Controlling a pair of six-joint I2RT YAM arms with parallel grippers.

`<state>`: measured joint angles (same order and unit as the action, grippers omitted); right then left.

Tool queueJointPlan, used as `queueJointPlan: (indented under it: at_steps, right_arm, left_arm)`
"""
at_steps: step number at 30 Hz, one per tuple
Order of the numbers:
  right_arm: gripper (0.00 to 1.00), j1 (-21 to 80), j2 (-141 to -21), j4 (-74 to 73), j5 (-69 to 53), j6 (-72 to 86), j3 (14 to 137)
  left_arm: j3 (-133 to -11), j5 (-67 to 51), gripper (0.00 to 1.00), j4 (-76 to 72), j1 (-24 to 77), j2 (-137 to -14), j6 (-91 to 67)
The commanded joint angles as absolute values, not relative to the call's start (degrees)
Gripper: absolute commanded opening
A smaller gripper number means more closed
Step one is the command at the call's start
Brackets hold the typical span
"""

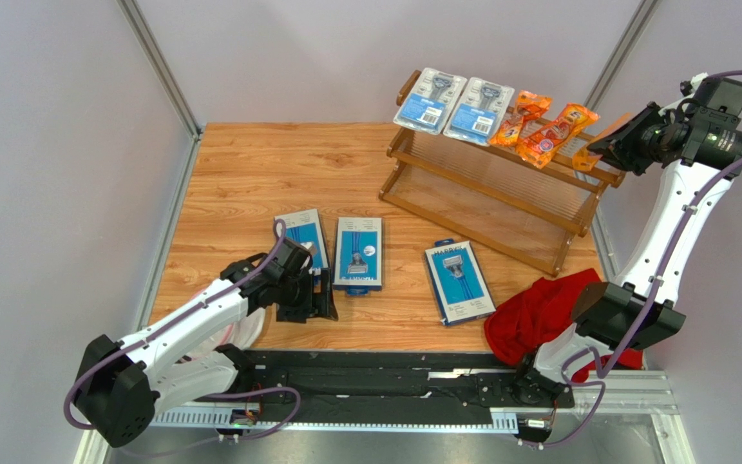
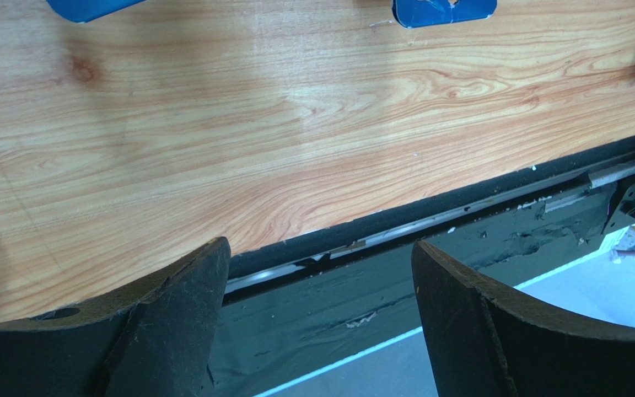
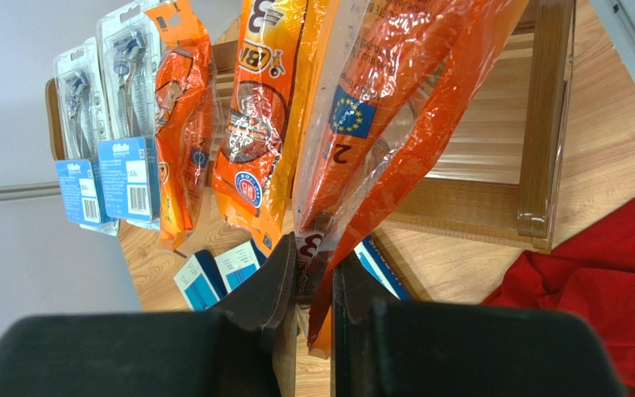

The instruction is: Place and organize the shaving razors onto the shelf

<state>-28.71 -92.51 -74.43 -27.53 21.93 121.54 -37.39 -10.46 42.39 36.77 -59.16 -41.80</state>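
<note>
The right hand [image 3: 312,269], at the upper right of the top view, is pinching the near end of an orange bag [image 3: 395,116], its fingers pressed together on the plastic. The bag is reaching over the right end of the shelf's [image 1: 486,184] top tier. Two more orange bags [image 1: 559,130] and two blister packs [image 1: 430,99] are lying on that tier. The left hand [image 2: 317,273] is hovering, spread wide and holding nothing, over the counter's [image 1: 249,174] near edge at lower left. It is just beside three blue boxes [image 1: 358,253] lying flat mid-frame. A red cloth [image 1: 539,314] is sitting at lower right.
</note>
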Motion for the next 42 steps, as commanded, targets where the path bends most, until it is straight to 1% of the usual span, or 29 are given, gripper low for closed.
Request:
queueJointPlan:
  at_steps: [1, 14, 26, 29, 35, 36, 38, 39, 42]
  right_arm:
    - [0.0, -29.3, -93.2, -73.7, -30.3, 22.9, 122.0]
    - [0.0, -30.1, -95.1, -70.8, -37.3, 23.3, 116.7]
    - [0.0, -30.2, -96.2, -69.8, -40.4, 22.3, 115.7]
    - [0.02, -30.2, -96.1, -69.6, -40.1, 22.4, 114.7]
    - [0.14, -30.2, -94.8, -70.4, -36.3, 21.4, 114.1]
    - [0.19, -30.2, -94.3, -70.3, -36.0, 21.4, 114.2]
    - [0.25, -30.2, -93.7, -70.2, -35.7, 21.7, 114.0]
    - [0.29, -30.3, -93.6, -70.2, -35.5, 21.8, 113.9]
    - [0.36, -30.2, -93.1, -70.3, -34.4, 21.9, 113.6]
  left_arm:
    - [-36.3, -12.5, 0.89, 39.1, 37.1, -59.4, -40.2]
    - [-36.7, -13.2, 0.88, 39.5, 37.0, -58.9, -40.1]
    - [-36.7, -13.2, 0.87, 39.9, 37.1, -59.0, -40.3]
    - [-36.8, -13.2, 0.87, 40.0, 37.0, -59.1, -40.4]
    - [-36.8, -13.3, 0.87, 40.2, 37.1, -59.1, -40.3]
    - [-36.8, -13.1, 0.87, 40.1, 37.1, -59.0, -40.3]
    - [-36.9, -13.2, 0.87, 40.1, 37.0, -59.1, -40.4]
    - [-36.9, -13.2, 0.87, 40.1, 37.0, -59.2, -40.4]
    - [-36.8, -13.3, 0.86, 40.2, 37.1, -59.1, -40.4]
